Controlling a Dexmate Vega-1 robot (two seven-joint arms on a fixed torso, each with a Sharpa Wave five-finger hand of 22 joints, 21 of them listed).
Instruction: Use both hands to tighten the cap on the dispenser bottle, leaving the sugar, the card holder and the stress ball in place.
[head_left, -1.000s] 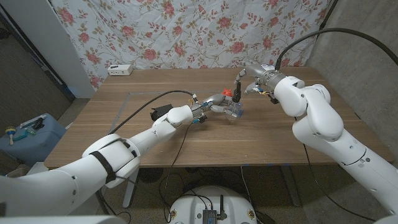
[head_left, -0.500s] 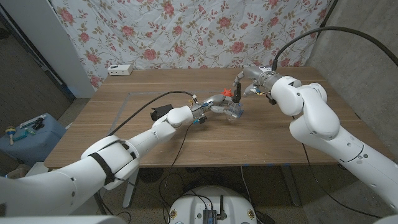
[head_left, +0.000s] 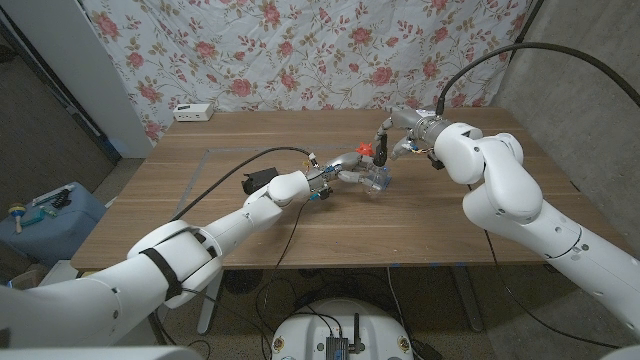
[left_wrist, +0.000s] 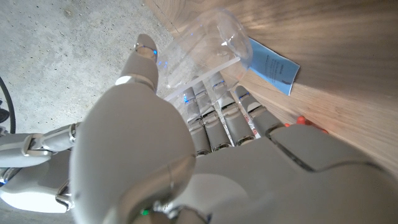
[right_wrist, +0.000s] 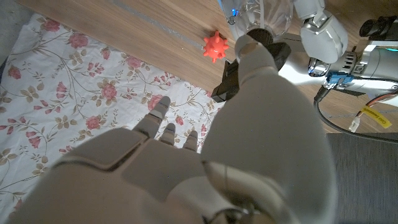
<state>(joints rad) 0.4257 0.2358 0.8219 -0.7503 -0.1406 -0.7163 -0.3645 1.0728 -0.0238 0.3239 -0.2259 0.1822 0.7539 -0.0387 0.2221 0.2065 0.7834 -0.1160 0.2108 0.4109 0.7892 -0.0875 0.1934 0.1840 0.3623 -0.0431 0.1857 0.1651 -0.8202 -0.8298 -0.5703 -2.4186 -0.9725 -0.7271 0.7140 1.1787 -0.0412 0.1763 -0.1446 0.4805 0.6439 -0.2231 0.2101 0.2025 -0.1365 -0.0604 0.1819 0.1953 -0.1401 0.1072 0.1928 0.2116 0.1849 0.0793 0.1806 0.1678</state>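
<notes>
Basically: dispenser bottle stands upright on the bench, left hand fingers wrapped round its body; right hand fingers grasp the cap directly above.

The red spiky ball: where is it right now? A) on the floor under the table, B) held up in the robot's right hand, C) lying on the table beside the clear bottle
C: the red stress ball lies on the wooden table next to the clear dispenser bottle, with no hand holding it.

Makeshift lab: floral backdrop sheet, bare concrete wall
</notes>
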